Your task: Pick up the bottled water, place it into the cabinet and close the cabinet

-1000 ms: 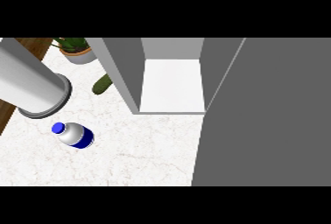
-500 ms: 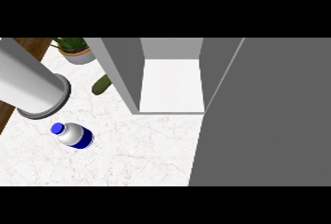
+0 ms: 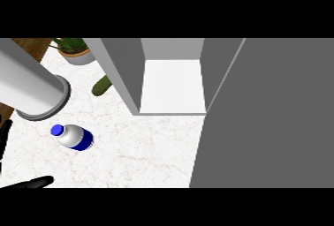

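- White marbled counter (image 3: 150, 154) carries an open cabinet (image 3: 171, 84) at its far edge, the door (image 3: 274, 114) swung out along the right side.
- Bottled water (image 3: 73, 137) stands near the counter's left edge, well apart from the cabinet's bare white shelf and untouched.
- Left hand (image 3: 29, 183) shows only as dark fingers at the near-left corner; whether they are curled cannot be told. No right hand shows.
- Likely light, stiff and smooth-sided, the bottle could slip; a hold round its white body below the blue cap looks safest.
- Potted plant (image 3: 75, 48) sits at the far-left corner.
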`<action>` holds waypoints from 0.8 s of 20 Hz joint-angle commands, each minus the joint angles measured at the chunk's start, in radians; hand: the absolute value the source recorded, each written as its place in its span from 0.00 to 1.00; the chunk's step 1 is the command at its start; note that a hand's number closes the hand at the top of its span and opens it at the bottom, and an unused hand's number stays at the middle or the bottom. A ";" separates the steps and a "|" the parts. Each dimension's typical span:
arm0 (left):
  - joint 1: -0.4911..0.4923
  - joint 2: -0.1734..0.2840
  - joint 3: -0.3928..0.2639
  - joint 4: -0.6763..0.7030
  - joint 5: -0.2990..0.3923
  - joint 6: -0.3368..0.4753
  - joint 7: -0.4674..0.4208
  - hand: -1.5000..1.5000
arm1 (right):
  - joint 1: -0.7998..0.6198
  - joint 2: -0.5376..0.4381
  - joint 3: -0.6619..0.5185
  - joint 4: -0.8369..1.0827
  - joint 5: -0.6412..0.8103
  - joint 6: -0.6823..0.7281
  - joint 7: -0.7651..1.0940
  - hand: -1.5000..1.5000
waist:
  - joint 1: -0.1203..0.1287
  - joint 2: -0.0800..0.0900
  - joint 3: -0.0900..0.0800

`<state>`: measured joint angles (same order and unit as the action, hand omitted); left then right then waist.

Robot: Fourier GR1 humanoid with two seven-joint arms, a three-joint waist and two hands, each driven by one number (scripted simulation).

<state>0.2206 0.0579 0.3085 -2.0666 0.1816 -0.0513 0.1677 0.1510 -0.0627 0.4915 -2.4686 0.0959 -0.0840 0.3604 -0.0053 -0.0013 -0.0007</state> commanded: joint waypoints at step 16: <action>-0.120 -0.005 0.052 0.674 -0.075 -0.058 -0.358 0.00 | -0.069 -0.030 0.087 -0.050 0.143 -0.095 0.093 0.00 | -0.005 0.001 -0.001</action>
<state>0.1438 0.0765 0.3707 -1.5503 0.1424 -0.1219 -0.1041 0.1072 -0.0926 0.5510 -2.4706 0.1134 -0.1629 0.4034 -0.0083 -0.0012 -0.0011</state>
